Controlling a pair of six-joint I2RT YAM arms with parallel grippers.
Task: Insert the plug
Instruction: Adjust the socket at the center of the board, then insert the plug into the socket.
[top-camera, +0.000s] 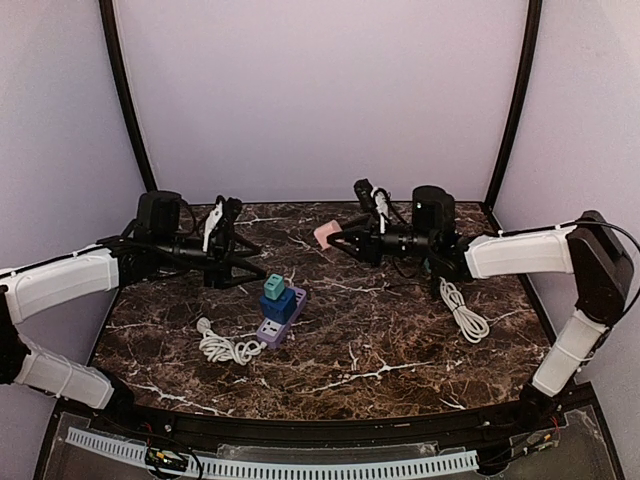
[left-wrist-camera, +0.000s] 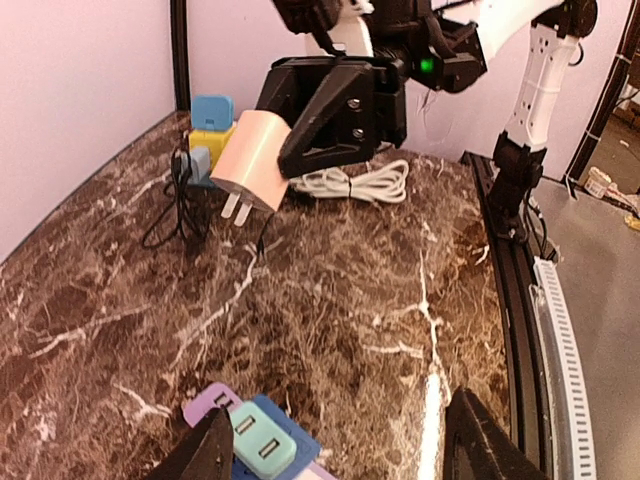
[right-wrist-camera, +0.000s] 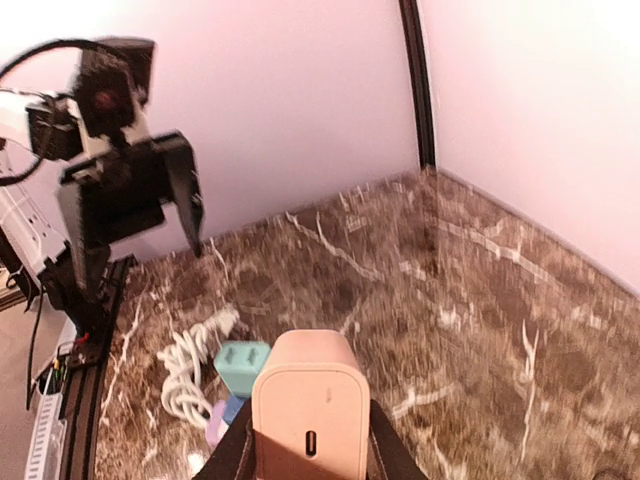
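The pink plug (top-camera: 324, 234) hangs above the back of the table, held in my right gripper (top-camera: 338, 241), which is shut on its body. In the left wrist view the pink plug (left-wrist-camera: 250, 160) shows two prongs pointing down and to the left. From the right wrist its rear face (right-wrist-camera: 309, 408) sits between the fingers. The purple power strip (top-camera: 280, 322) lies mid-table with a blue adapter (top-camera: 279, 306) and a teal plug (top-camera: 275, 286) stacked on it. My left gripper (top-camera: 250, 271) is open just left of the strip, its fingers (left-wrist-camera: 203, 452) beside the teal plug (left-wrist-camera: 256, 438).
A coiled white cable (top-camera: 226, 347) trails from the strip's left end. Another white cable bundle (top-camera: 463, 312) lies at the right. Blue and yellow blocks (left-wrist-camera: 212, 125) and a black cable (left-wrist-camera: 172, 204) sit by the back wall. Purple walls close in the table.
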